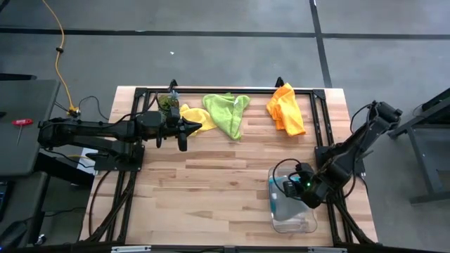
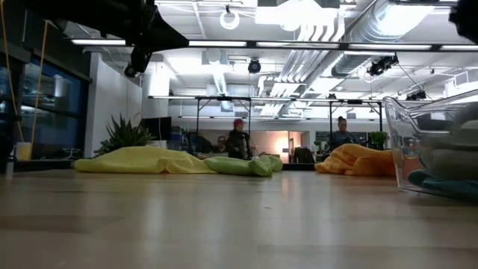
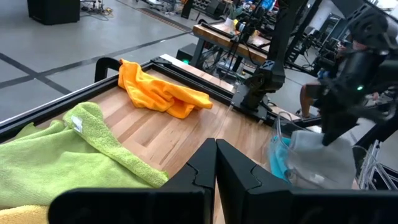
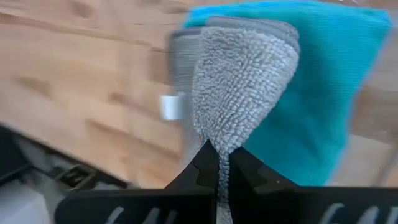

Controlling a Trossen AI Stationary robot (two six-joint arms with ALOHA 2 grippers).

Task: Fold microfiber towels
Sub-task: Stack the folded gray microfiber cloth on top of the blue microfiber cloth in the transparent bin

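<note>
The yellow towel, the lime green towel and the orange towel lie crumpled along the table's far side. The teal towel lies in the clear bin at the near right, with the grey towel on top of it. My right gripper is over the bin and shut on the grey towel. My left gripper is shut and empty. It hangs above the table just near of the yellow towel. My right gripper pinches a bunched fold of the grey towel between its two fingers, coming at it from above. The rest of the grey towel spreads out below the fingers and rests on the teal towel in the bin.
A small dark-green plant-like clump sits at the far left beside the yellow towel. A black frame runs around the table's edges. Bare wood lies in the middle and near left. People stand in the room beyond the table.
</note>
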